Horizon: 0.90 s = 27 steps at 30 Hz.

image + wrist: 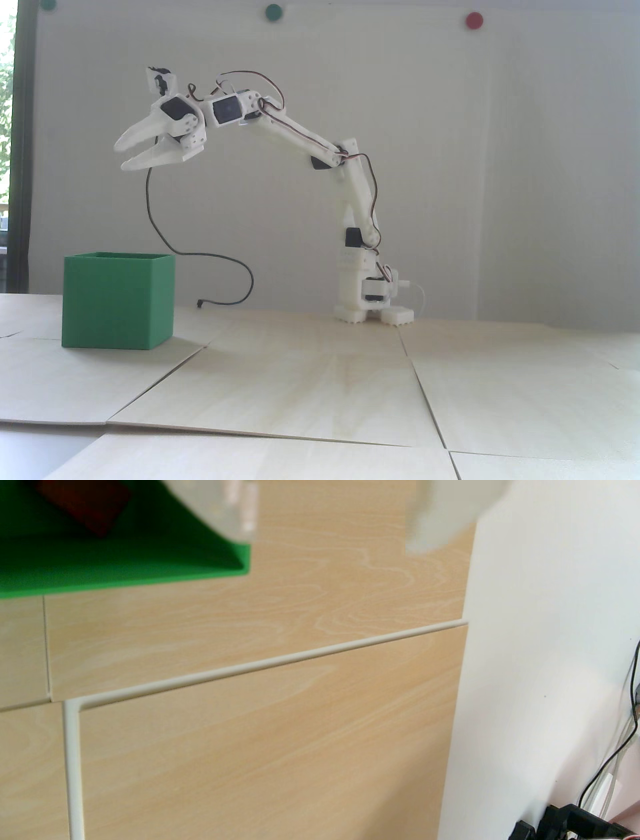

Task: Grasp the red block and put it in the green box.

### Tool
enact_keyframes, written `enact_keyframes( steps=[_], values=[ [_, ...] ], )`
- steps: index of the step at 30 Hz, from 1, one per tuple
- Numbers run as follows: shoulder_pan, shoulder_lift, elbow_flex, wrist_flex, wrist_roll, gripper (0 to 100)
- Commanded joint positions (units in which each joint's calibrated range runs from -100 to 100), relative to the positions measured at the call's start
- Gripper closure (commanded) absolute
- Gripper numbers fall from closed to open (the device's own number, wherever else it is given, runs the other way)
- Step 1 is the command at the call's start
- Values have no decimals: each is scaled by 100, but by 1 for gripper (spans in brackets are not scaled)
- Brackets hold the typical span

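Pale wooden panels point(320, 380) laid edge to edge form the work surface, backed by a white wall point(450, 175). Two green dots point(273, 12) and one red dot point(473, 20) are seen fixed high on that wall in the fixed view.

The green box point(118, 300) is seen standing on the panels at the left of the fixed view, its top uncovered. The white arm point(300, 135) is bolted down at its base point(372, 300) to the right of the box and is bent over toward it. The gripper point(121, 155) is held high in the air, roughly above the box and well apart from its rim. Its two fingers are parted by a modest gap, and nothing is seen between them.

A black cable point(200, 255) is seen hanging from the gripper end and lying on the surface behind the box.

In the wrist view, the red block point(85, 504) is seen inside the green box point(138, 566), lying on its floor; its outline is blurred. Both finger tips point(440, 511) appear blurred at the top edge, to the right of the block.
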<state>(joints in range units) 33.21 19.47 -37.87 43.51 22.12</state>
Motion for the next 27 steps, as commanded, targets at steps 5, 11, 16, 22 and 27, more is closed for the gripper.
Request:
enact_keyframes(
  steps=[5, 11, 16, 22, 27],
  values=[
    [-840, -1177, -295, 615, -36, 98],
    [-2456, -3396, 672, 3786, -551, 98],
    [-3132, -4154, 761, 5025, -1467, 98],
    [-4201, -4935, 2083, 5337, -2597, 98],
    [-4869, -5717, 4461, 3769, -2909, 98]
  ],
)
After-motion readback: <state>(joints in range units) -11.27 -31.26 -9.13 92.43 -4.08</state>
